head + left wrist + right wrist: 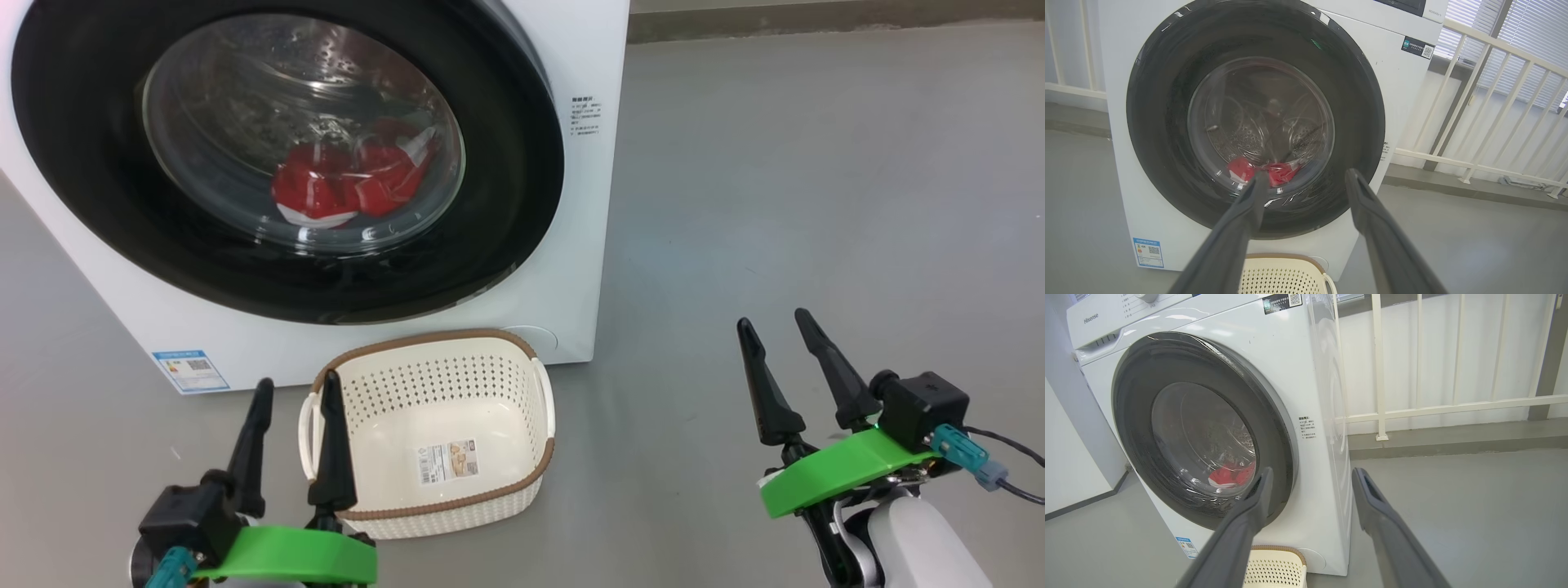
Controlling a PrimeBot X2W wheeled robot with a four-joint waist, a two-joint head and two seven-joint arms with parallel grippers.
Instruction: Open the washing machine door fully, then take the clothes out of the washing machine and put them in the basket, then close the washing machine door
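You are looking at a start from rest. The left pincer point(298, 377) and the right pincer point(773, 318) are both hovering low over the smooth grey floor point(816, 180), fingers spread wide and carrying nothing, pointing toward the washing machine point(592, 245). Its door point(269, 106) is sitting shut against the white front, so I judge the opening step is not yet begun. The clothes point(351, 184) are lying in a crumpled red heap with white trim at the bottom of the drum, showing through the glass. The basket point(433, 336) is standing upright on the floor just in front of the machine, below the door, most likely so each garment is travelling only a short way down. It is holding nothing but a paper label point(449, 463) on its bottom. The door is a wide glossy black ring around a bulging clear bowl, and it is catching reflections, so it is probably going to be slick under hard fingers. I cannot make out a handle or the hinge side, so you are needing to find an edge to hook. The basket is perforated cream plastic with a brown woven-look rim and two white loop handles. It is looking light enough to skid if the swinging door or an arm is nudging it.
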